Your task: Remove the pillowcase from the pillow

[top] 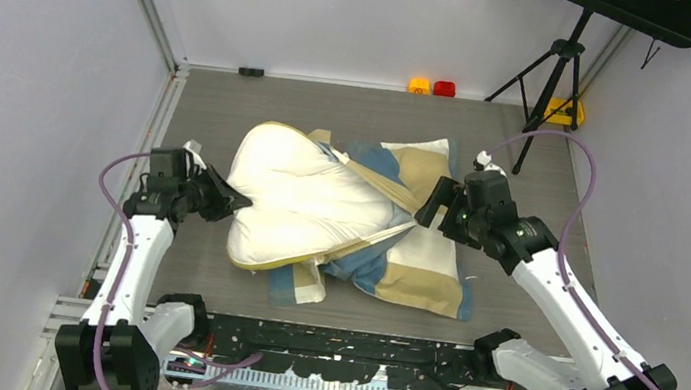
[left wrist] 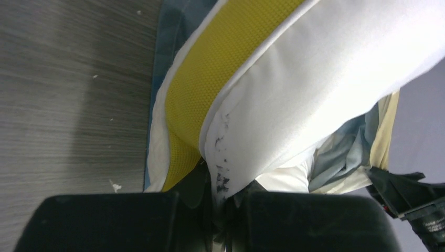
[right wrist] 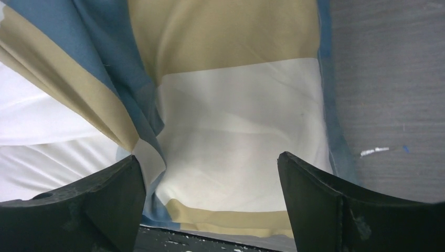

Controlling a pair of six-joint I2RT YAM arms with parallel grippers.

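Observation:
The cream-white pillow [top: 306,195] with its yellow edge lies mid-table, its right part still under the checked blue, tan and white pillowcase [top: 424,261]. My left gripper [top: 232,198] is shut on the middle of the pillow's left edge; in the left wrist view the white cloth [left wrist: 273,110] and yellow mesh edge [left wrist: 210,79] run down into the closed jaws [left wrist: 223,202]. My right gripper [top: 433,203] hovers over the pillowcase, jaws wide apart. Nothing sits between its fingers [right wrist: 210,178]; below them lie the flat white and tan blocks of the pillowcase [right wrist: 236,121].
Grey wood-grain table [top: 222,103] with metal rails at the left edge. A tripod [top: 551,76] stands at the back right, with small orange, red and yellow items [top: 432,87] along the back wall. The arms' base bar [top: 341,351] is at the near edge.

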